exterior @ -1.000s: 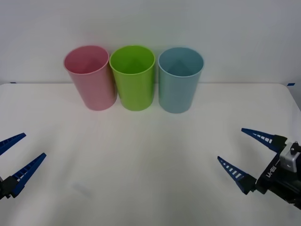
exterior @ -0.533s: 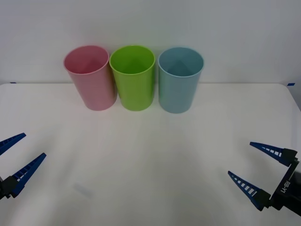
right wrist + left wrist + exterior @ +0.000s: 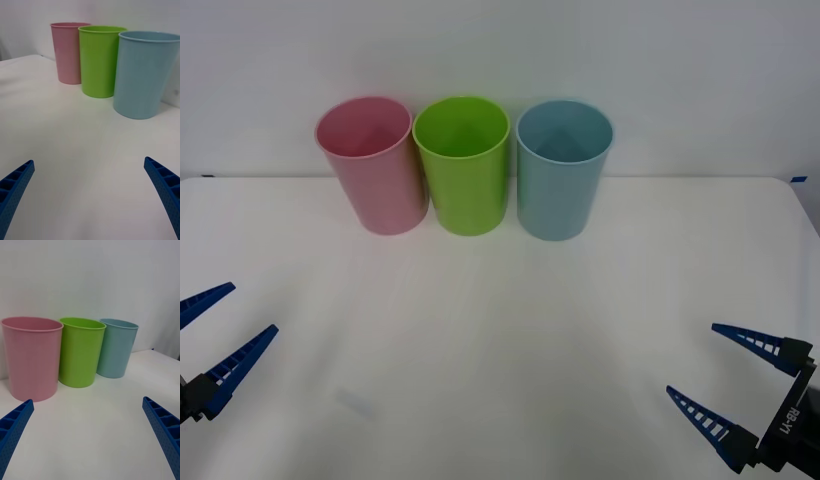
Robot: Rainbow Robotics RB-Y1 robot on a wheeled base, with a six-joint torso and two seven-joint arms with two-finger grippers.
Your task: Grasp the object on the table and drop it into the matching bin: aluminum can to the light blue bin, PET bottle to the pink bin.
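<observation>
Three cup-shaped bins in a row at the far side of the table (image 3: 500, 330), upright, mouths open upward. From left to right: the pink bin (image 3: 375, 170), a lime green bin (image 3: 465, 170), the light blue bin (image 3: 560, 175). Pink and green touching or nearly so at the rims; a narrow gap between green and light blue. All three close against the pale wall behind, tapering toward their bases.

Near side, far left: the left gripper (image 3: 252, 308), well above the tabletop at the table's near-left corner, released, blue ribbed fingers (image 3: 161, 423) spread wide and pointing toward the bins. Nothing between them but bare white surface. Well apart from the pink bin, the nearest of the three to it.

Near side, far right: the right gripper (image 3: 692, 358), likewise well above the near-right corner, released, fingers (image 3: 17, 183) splayed wide with white tabletop between. Aimed toward the far left, at the row of bins. Well apart from the light blue bin, the closest to it in the right wrist view, with the green and the pink behind in turn.
</observation>
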